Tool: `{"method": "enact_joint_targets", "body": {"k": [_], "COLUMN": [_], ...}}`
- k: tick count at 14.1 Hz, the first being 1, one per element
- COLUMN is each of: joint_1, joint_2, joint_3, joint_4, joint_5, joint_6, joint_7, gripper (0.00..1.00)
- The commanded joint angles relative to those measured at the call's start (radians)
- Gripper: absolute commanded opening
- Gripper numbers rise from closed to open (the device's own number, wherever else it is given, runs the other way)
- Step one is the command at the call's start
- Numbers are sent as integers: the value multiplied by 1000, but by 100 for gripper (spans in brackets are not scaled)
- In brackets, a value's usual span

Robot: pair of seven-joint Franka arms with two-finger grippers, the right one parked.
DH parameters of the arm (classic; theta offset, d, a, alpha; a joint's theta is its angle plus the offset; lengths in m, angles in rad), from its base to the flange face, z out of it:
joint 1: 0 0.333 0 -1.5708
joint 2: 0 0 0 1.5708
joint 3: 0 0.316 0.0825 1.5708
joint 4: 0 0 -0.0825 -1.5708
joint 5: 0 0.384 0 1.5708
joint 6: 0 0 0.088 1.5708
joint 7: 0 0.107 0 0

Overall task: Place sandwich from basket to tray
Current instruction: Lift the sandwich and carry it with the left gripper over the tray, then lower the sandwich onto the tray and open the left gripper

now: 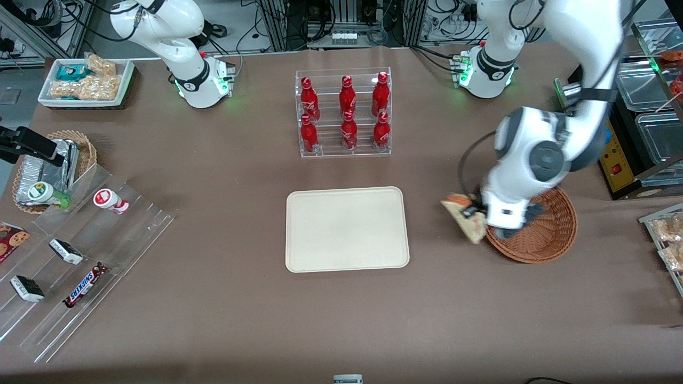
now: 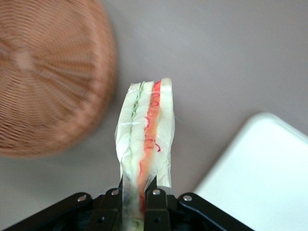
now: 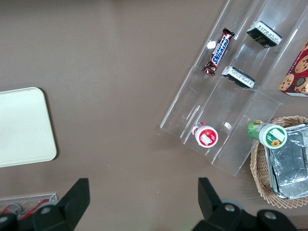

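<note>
My gripper point(image 1: 472, 212) is shut on the sandwich point(image 1: 463, 216), a pale wedge with red and green filling along its cut edge point(image 2: 147, 130). It hangs above the table, just beside the rim of the reddish-brown woven basket point(image 1: 549, 234), between the basket and the tray. The black fingers point(image 2: 156, 209) pinch the wedge's wrapped end. The cream rectangular tray point(image 1: 347, 229) lies flat in the middle of the table with nothing on it; a corner of the tray point(image 2: 269, 178) shows in the left wrist view, beside the basket point(image 2: 48, 77).
A clear rack of red bottles point(image 1: 344, 112) stands farther from the front camera than the tray. Toward the parked arm's end lie a stepped acrylic rack with snacks point(image 1: 74, 256), a tan basket of foil packs point(image 1: 50, 165) and a white tub point(image 1: 85, 80).
</note>
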Motion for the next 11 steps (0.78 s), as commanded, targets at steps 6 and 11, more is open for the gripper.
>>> {"method": "enact_joint_targets", "body": {"k": [6, 11], "joint_1": [-332, -433], "joint_2": [387, 522], "joint_3": [8, 13], "joint_4": [452, 577], "joint_5": [124, 164], "joint_6": [23, 75], "joint_7": [-4, 1], "gripper": [5, 5]}}
